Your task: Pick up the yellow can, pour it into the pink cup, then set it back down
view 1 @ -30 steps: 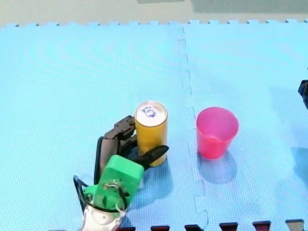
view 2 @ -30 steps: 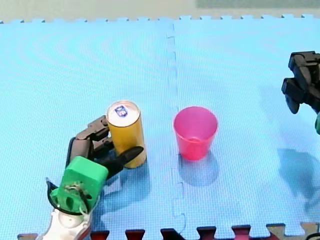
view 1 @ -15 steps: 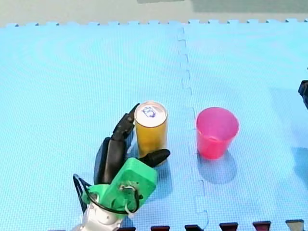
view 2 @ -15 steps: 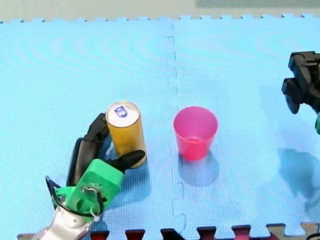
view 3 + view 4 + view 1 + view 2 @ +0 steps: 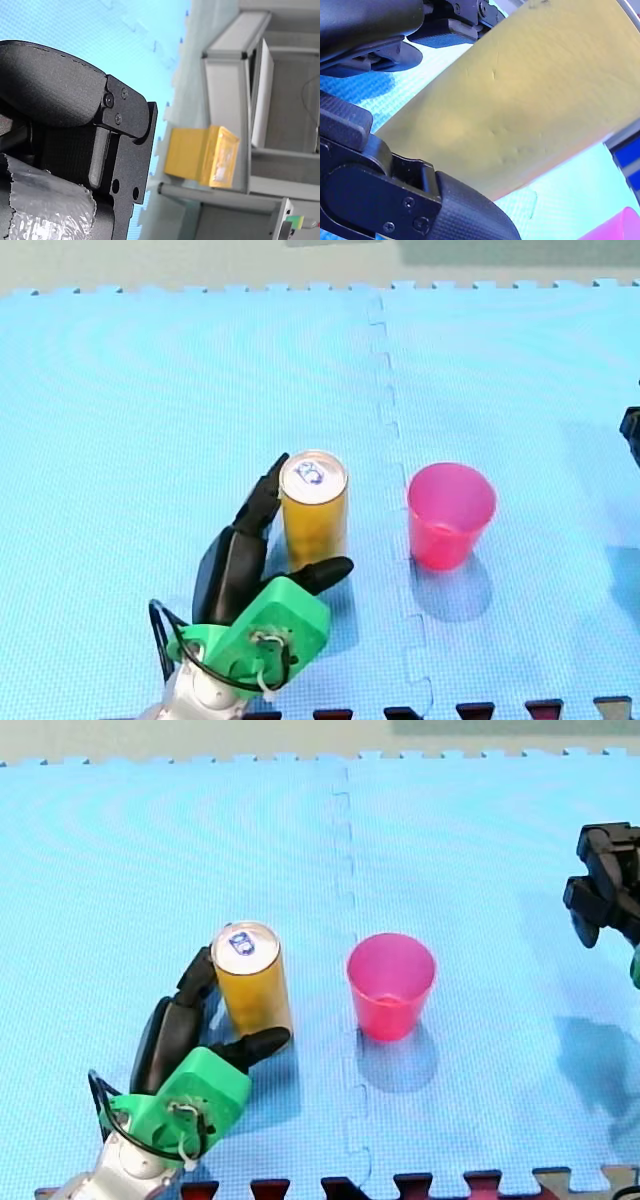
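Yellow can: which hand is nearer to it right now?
Left. The left hand is right at the can, fingers along the side away from the cup, thumb by its base. The right hand hangs far off near the mat's right edge, beyond the cup.

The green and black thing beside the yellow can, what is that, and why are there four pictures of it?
That is a humanoid robot's left hand, black, on a green wrist piece. Two pictures look down from the robot's head at a blue foam mat; two come from cameras at its wrists. On the mat stand a yellow can and a pink cup, apart from each other. The left hand is open around the can, fingers on one side, thumb near its base; the can stands on the mat, not lifted. The second wrist view shows that can between fingers and thumb. The right hand is at the mat's right edge, away from both.
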{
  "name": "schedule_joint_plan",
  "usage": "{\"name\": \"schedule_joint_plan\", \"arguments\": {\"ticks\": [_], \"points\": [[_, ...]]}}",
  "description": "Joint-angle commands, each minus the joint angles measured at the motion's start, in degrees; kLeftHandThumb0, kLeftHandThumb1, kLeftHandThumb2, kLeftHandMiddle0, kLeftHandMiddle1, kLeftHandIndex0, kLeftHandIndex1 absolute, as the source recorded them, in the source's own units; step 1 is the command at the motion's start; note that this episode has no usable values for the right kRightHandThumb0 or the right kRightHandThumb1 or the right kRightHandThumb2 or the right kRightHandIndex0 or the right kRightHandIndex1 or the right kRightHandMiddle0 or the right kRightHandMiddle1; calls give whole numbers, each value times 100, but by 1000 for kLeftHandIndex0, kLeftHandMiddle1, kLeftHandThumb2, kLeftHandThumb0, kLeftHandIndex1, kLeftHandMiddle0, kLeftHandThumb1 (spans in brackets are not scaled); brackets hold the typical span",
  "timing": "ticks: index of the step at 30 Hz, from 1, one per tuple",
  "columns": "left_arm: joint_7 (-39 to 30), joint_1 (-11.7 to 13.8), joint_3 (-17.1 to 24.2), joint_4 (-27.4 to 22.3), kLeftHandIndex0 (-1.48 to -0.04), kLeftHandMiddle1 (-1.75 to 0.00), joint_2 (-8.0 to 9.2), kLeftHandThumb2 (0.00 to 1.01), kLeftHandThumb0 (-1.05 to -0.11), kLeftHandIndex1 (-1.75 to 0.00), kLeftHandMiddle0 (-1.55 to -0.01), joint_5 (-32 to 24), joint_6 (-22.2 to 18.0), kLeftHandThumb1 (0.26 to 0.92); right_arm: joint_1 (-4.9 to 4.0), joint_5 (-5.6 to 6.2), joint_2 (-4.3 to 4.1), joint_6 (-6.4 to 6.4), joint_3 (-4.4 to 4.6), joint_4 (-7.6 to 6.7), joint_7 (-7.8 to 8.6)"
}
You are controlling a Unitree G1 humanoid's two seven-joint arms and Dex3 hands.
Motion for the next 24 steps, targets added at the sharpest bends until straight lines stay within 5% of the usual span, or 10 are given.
{"name": "schedule_joint_plan", "arguments": {"ticks": [1,10,24], "points": [[-205,27,61,-54,-179,0,56,15,-1048,0,-240,-140,-93,903,-15,-2,-25,1,-3,-10,-4],[-1359,459,280,-630,-141,1,255,8,-1048,0,-182,-826,-681,905,-7,3,-24,3,-5,-13,-2],[-2385,999,510,-1815,-119,0,294,0,-1048,0,-138,-1387,9,895,-27,-16,-32,41,9,6,-9]]}}
